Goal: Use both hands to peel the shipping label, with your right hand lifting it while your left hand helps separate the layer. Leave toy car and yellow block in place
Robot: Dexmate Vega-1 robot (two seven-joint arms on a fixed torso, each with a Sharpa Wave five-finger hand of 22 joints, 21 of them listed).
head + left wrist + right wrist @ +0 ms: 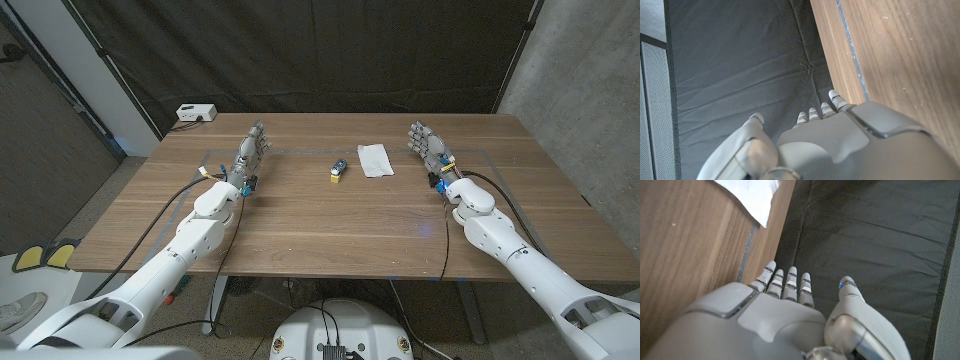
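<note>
Label [374, 160] untouched on table [330, 220] | left hand [250, 155] spread, empty | right hand [430, 150] spread, empty

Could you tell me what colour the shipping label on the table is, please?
White; the shipping label shows best in the head view.

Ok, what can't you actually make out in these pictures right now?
- Small blue toy car and yellow block, head view: too small to tell if touching.
- White paper shipping label, head view: print unreadable; right wrist view: cut off by edge.
- Left hand: palm hidden behind its back.
</note>
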